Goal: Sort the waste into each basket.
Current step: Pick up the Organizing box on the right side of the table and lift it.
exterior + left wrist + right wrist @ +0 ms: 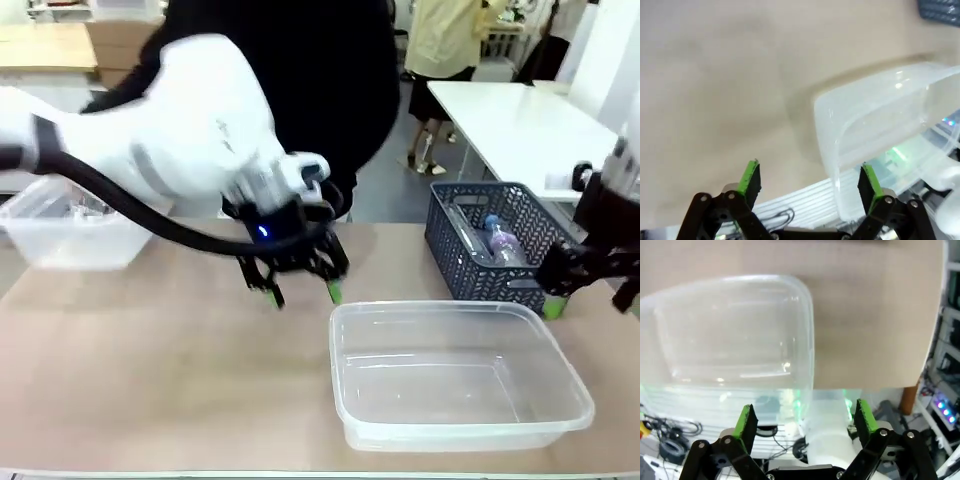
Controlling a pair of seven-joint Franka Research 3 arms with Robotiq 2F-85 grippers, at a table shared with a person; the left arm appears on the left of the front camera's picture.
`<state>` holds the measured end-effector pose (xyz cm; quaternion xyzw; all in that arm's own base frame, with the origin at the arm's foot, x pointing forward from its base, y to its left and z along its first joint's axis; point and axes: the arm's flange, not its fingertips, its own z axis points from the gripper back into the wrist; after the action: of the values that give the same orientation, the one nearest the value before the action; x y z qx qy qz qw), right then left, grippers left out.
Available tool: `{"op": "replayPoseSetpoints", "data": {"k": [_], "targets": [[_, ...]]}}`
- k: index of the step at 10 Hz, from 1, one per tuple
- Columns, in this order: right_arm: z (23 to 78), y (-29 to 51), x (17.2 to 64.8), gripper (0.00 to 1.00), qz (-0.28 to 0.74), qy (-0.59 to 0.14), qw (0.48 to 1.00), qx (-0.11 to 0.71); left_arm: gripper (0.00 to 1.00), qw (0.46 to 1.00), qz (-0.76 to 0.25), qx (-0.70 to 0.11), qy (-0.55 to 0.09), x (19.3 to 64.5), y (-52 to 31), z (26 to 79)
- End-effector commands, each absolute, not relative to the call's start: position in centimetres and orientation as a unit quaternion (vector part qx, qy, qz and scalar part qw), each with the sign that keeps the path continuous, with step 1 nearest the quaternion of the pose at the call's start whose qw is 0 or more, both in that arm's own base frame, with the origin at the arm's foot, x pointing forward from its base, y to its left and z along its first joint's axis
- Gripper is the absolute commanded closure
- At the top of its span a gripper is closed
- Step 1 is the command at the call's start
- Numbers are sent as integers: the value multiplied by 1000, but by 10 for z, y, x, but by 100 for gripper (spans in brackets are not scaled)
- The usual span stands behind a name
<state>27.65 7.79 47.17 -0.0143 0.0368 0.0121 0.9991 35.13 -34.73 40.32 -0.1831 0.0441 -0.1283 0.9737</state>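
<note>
A clear plastic bottle with a pink label and a pale blue cap lies in a dark grey lattice basket at the right. One clear basket stands empty at the front right of the table. Another clear basket stands at the far left, its contents too blurred to tell. My left gripper hangs open and empty over the table's middle, just behind the front basket's left corner. My right gripper is open and empty by the lattice basket's right front, above the front basket.
A person in black stands at the far side behind my left arm. Bare tabletop stretches across the front left. The table's near edge shows in both wrist views, with cables and gear below it. A white table stands behind at the right.
</note>
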Motion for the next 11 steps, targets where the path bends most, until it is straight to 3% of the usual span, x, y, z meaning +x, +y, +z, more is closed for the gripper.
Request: {"op": "replayPoseSetpoints", "data": {"k": [1,4,10,11], "targets": [[376,63,253,0,-26,42,999,-9,0,979,-121,-156,45,354,-375,378],[328,56,245,0,-21,75,997,1,0,982,-113,-146,41,363,-391,364],[295,42,233,0,16,123,992,-20,0,984,-109,-135,53,367,-397,358],[294,41,232,20,21,118,993,-22,0,983,-112,-131,56,366,-397,358]]}}
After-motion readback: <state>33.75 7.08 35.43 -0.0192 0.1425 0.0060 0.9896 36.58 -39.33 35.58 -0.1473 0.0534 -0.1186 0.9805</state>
